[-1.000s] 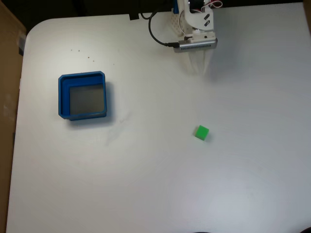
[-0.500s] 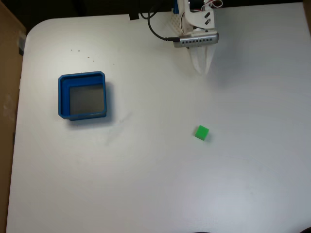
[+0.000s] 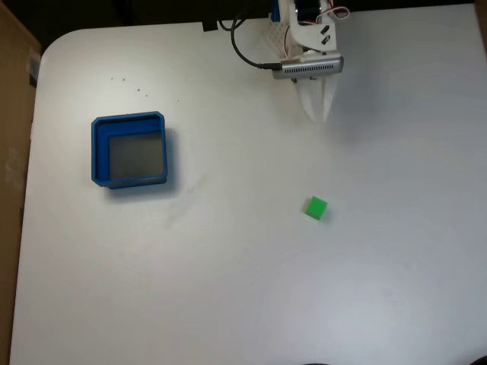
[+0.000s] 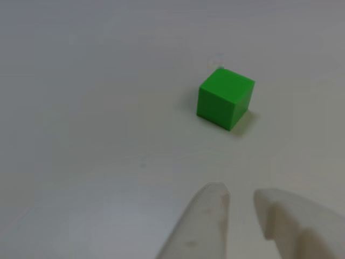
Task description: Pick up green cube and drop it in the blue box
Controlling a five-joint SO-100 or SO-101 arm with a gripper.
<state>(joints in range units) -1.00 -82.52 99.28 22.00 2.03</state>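
The gripper (image 4: 240,197) is held nearly closed, well short of the green cube (image 4: 225,98) — unless widened, the cube could be knocked aside.

From my fixed view I look straight down on a white desk (image 3: 251,289) with a rounded far-left corner; its surface is matte and evenly lit, with a few tiny dark specks (image 3: 125,82) near that corner and faint scuffs toward the middle; beyond the far edge everything is dark; along the left side stands a brown cardboard-coloured panel (image 3: 14,152); shadows are soft.
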